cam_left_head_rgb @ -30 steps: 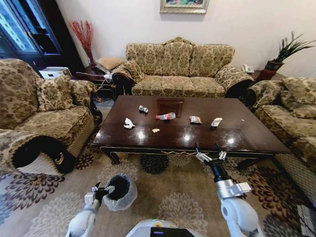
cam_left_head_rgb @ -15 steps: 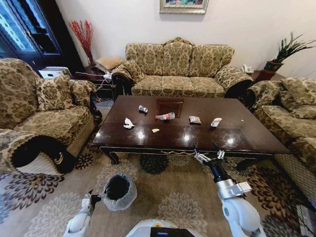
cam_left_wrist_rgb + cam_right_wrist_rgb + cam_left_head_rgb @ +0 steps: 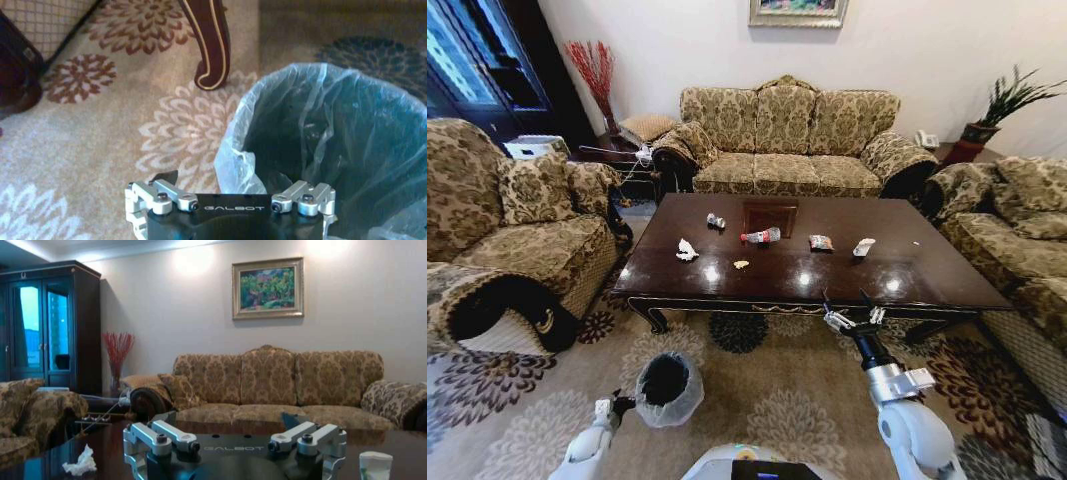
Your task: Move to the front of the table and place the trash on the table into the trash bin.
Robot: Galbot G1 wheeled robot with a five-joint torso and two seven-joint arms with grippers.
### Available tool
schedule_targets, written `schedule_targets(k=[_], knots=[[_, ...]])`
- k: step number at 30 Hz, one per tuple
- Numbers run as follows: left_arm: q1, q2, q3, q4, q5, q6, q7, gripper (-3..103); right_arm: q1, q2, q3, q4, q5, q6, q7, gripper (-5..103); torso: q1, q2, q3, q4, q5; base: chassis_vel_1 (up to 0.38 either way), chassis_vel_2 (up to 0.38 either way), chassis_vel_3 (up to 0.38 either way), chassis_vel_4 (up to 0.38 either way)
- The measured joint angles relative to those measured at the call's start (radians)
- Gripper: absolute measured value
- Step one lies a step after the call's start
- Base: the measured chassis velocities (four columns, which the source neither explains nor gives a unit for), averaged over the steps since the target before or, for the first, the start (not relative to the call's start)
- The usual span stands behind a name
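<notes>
Your left end effector (image 3: 612,406) hangs released just beside the round trash bin (image 3: 668,386), crinkly translucent liner over a floral carpet (image 3: 787,410). Your right end effector (image 3: 850,312), fingers spread, sits at the glossy dark-wood coffee table (image 3: 927,275); the trash (image 3: 762,236) lies beyond it.

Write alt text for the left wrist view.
The left end effector, fingers spread open and holding nothing, hangs at the rim of the trash bin, whose translucent bag lines a dark inside. Past it lie floral carpet and a carved dark table leg.
</notes>
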Motion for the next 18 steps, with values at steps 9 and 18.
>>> schedule_targets(k=[9, 18], knots=[[-0.047, -0.001, 0.018, 0.054, 0.025, -0.021, 0.013, 97, 0.004, 0.003, -0.007, -0.015, -0.011, 0.0, 0.001, 100, 0.0, 0.0, 0.0, 0.0001, 0.0004, 0.0, 0.0, 0.0, 0.0], [-0.135, -0.013, 0.012, 0.149, 0.077, -0.013, 0.03, 67, 0.002, -0.001, -0.001, -0.012, -0.014, -0.008, 0.007, 100, 0.0, 0.0, 0.0, 0.0003, 0.0004, 0.0, 0.0, 0.0, 0.0]])
